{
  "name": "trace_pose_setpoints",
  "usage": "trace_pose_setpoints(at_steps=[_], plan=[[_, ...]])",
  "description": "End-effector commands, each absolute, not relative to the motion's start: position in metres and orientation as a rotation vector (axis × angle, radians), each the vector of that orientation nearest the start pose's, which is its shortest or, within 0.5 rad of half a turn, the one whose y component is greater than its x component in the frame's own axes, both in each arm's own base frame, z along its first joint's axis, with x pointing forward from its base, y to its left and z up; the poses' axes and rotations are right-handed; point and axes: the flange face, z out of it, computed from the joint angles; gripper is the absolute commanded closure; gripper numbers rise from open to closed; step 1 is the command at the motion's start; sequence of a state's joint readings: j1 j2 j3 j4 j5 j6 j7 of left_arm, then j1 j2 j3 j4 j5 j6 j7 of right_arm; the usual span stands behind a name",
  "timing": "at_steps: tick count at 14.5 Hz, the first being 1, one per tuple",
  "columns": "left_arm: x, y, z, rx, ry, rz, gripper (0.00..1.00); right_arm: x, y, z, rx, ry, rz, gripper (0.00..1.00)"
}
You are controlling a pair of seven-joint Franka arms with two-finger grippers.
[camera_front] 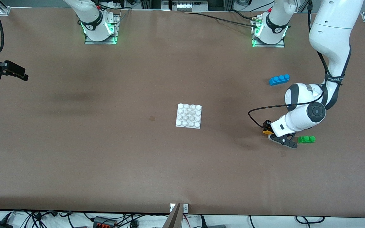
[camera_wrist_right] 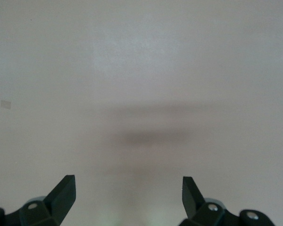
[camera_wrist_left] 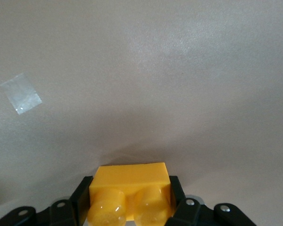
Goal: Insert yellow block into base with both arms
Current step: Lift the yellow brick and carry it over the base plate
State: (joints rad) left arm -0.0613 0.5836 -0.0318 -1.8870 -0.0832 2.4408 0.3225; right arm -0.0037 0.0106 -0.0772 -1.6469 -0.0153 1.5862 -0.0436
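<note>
Yellow block (camera_wrist_left: 129, 188) now pinched between the left gripper's (camera_front: 269, 133) jaws, which are shut on its sides; block sits at table level twd the left arm's end of the table, just beside the green brick (camera_front: 306, 139), which lies a little nearer the front cam. Whether the block has left the table yet: can't tell. Base (camera_front: 188, 116) lies flat mid-table, well apart from the block, all studs bare, nothing on it. Blue brick (camera_front: 279, 79) farther from the front cam than the block, untouched. Progress, my read: grasp done, i.e. first step only; lift, carry to base, alignment over studs and press-in all remain, and so does any bracing of the base by the 2nd arm. Right gripper (camera_wrist_right: 128, 187) waits over bare table at the right arm's end, jaws wide apart, holding nothing. View notes: front cam gives layout and the block-to-base gap, but the block shows there only as a yellow sliver under the wrist. Left wrist cam shows the grip properly: two studs facing cam, black fingers (camera_wrist_left: 178, 197) on either flank, plus a scrap of clear tape (camera_wrist_left: 20, 93) on the table. Right wrist cam alone shows the right jaws' spread; no task item in it.
</note>
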Motion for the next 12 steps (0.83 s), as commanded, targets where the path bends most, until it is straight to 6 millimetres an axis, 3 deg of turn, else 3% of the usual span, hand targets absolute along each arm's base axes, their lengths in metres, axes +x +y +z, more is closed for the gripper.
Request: trace_pose_setpoints(at_steps=[1,3,6,10,12], plan=[[0.632,-0.075,0.213,-3.169,0.589,0.069,0.51,0.556,-0.045,0.587,-3.157,0.038,0.128,0.00],[0.630,-0.103,0.241,-3.195,0.481,0.202,0.52,0.557,-0.045,0.586,-3.155,0.040,0.130,0.00],[0.614,-0.174,0.273,-3.233,0.420,0.273,0.55,0.557,-0.041,0.586,-3.158,0.028,0.123,0.00],[0.583,-0.263,0.282,-3.290,0.219,0.327,0.60,0.557,-0.039,0.585,-3.155,0.023,0.133,0.00],[0.573,-0.295,0.286,-3.322,0.193,0.301,0.65,0.557,-0.033,0.586,-3.156,0.006,0.132,0.00]])
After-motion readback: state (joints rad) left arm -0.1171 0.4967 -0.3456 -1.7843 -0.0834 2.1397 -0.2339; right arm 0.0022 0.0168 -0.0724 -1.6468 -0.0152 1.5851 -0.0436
